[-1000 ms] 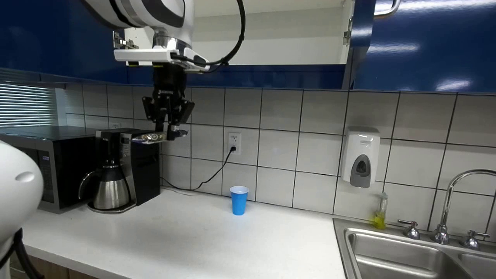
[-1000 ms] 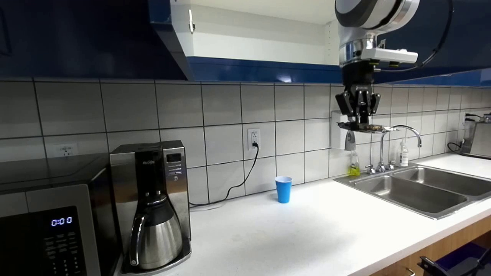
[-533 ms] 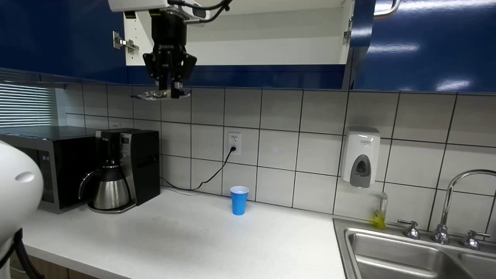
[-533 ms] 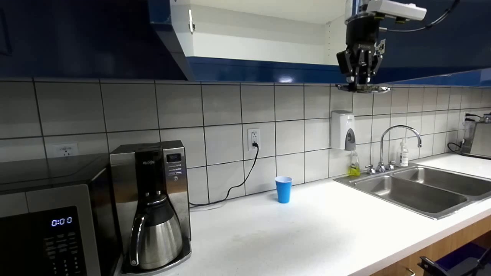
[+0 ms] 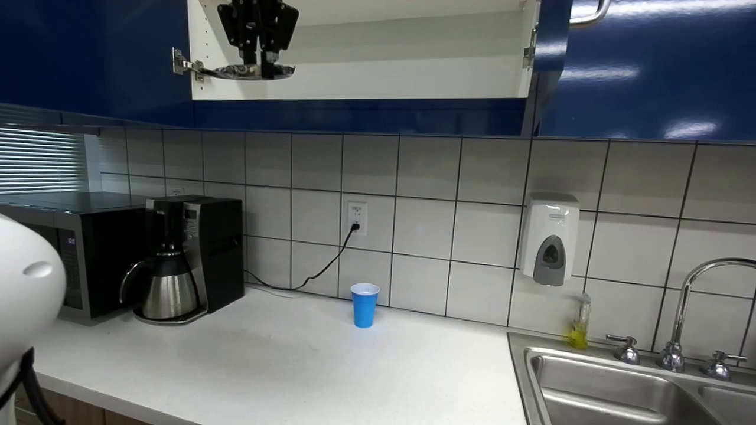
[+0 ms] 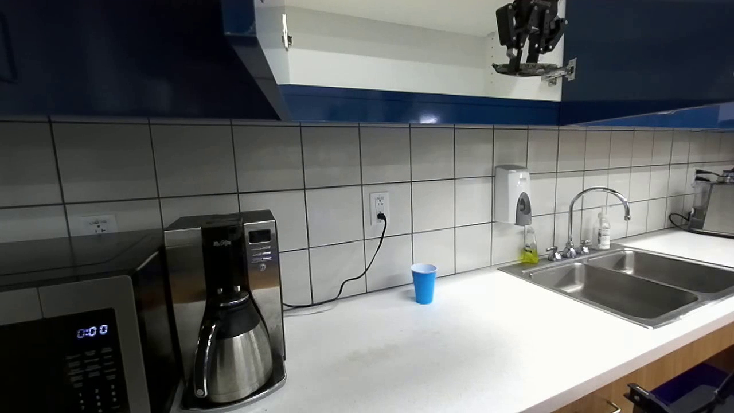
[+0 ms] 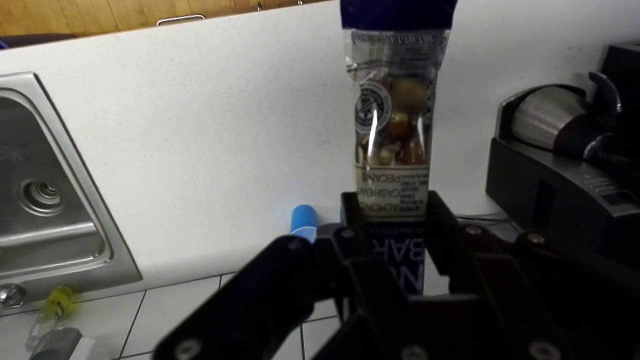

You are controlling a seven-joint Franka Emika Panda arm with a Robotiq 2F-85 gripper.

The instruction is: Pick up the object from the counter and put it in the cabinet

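Observation:
The object is a snack bar in a clear and dark blue wrapper; the bar (image 7: 395, 135) fills the middle of the wrist view. It lies flat in the jaws in both exterior views (image 5: 236, 72) (image 6: 533, 70). My gripper (image 5: 258, 64), also in an exterior view (image 6: 523, 57), is shut on the bar, with a finger on each side (image 7: 390, 207). The wall cabinet (image 5: 407, 53) is open, with a white interior and blue doors (image 6: 390, 69). The gripper shows against the cabinet's opening, near a door hinge; its depth I cannot tell. The white counter (image 5: 295, 366) lies below (image 6: 401, 355).
A blue cup (image 5: 364, 307) stands on the counter by the tiled wall. A coffee maker (image 6: 229, 310) and a microwave (image 6: 74, 344) stand at one end, a steel sink (image 6: 642, 298) at the other. A cabinet door (image 5: 94, 59) and its hinge (image 5: 183, 64) are beside the gripper.
My gripper has risen with the bar, from in front of the tiled wall up to the level of the cabinet's opening. The cup and other things have not moved.

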